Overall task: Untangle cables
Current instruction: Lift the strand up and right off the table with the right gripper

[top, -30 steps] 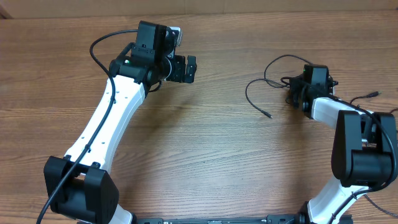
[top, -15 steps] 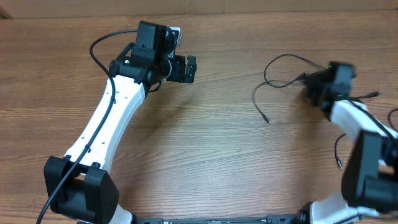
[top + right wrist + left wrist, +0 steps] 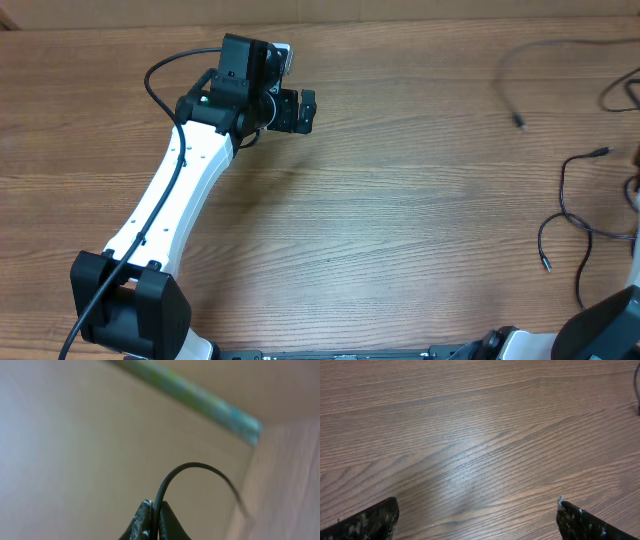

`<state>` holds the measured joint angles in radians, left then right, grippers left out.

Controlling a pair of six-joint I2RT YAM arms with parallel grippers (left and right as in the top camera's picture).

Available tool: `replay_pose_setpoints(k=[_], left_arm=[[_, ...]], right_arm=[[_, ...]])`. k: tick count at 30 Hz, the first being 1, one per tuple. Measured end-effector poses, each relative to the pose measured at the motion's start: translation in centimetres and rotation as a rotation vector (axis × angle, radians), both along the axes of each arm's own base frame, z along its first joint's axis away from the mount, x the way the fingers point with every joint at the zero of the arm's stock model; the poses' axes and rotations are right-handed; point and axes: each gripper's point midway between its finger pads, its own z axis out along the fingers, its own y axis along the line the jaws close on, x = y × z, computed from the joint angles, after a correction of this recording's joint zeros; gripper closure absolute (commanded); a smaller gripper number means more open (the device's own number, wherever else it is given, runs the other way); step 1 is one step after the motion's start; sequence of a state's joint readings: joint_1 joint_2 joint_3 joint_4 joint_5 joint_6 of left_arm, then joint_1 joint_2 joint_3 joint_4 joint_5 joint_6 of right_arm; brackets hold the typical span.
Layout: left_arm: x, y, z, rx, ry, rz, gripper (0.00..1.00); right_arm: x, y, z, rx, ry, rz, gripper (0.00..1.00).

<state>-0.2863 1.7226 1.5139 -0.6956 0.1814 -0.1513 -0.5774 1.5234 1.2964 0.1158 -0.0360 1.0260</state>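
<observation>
Thin black cables lie at the table's right side. One cable point(image 3: 508, 70) runs off the upper right edge, its free plug end point(image 3: 520, 122) hanging near the table. Another cable point(image 3: 563, 195) loops at the right edge, with a silvery tip point(image 3: 604, 152) and a lower plug point(image 3: 546, 265). My right gripper point(image 3: 154, 516) is shut on a black cable point(image 3: 186, 466) that arcs up from its jaws; the gripper is outside the overhead view. My left gripper point(image 3: 298, 110) point(image 3: 477, 521) is open and empty over bare wood at the back left.
The wooden table point(image 3: 400, 230) fills the view. My left arm point(image 3: 180, 190) stretches from the front left to the back. The right arm's base point(image 3: 610, 325) shows at the front right corner. A cable bit point(image 3: 638, 390) shows at the left wrist view's right edge.
My right arm has swung right and up, out of the overhead view, pulling one cable toward the upper right. The other cables have stayed along the right edge. The left arm has not moved.
</observation>
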Motion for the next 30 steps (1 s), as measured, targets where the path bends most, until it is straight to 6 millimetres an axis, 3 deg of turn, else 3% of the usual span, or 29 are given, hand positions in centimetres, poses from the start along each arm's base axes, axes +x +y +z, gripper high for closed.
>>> replay_pose_setpoints(k=[2,5,9,16,20,24,25,30], left_arm=[[0.0,0.0,0.0,0.0,0.0,0.0,0.0],[0.0,0.0,0.0,0.0,0.0,0.0,0.0],[0.0,0.0,0.0,0.0,0.0,0.0,0.0],[0.0,0.0,0.0,0.0,0.0,0.0,0.0],[0.0,0.0,0.0,0.0,0.0,0.0,0.0],[0.0,0.0,0.0,0.0,0.0,0.0,0.0],[0.0,0.0,0.0,0.0,0.0,0.0,0.0],[0.0,0.0,0.0,0.0,0.0,0.0,0.0]], right_arm=[[-1.3,-2.1,2.4,-0.033,-0.048,-0.072,0.96],[-2.8,-3.9,4.0,-0.057,-0.081,-0.155,0.96],[-3.5,-4.9,2.5,-0.046,-0.018,-0.211,0.96],[-2.8,-6.2,-5.2,0.036,0.216,-0.236,0.96],[-1.0,-6.4,-10.6,0.085,0.325,-0.17,0.96],[0.8,-5.5,-14.5,0.098,0.407,-0.051,0.94],[1.0,-4.9,-16.3,0.116,0.45,-0.007,0.94],[0.9,-3.3,-20.1,0.146,0.569,0.101,0.91]])
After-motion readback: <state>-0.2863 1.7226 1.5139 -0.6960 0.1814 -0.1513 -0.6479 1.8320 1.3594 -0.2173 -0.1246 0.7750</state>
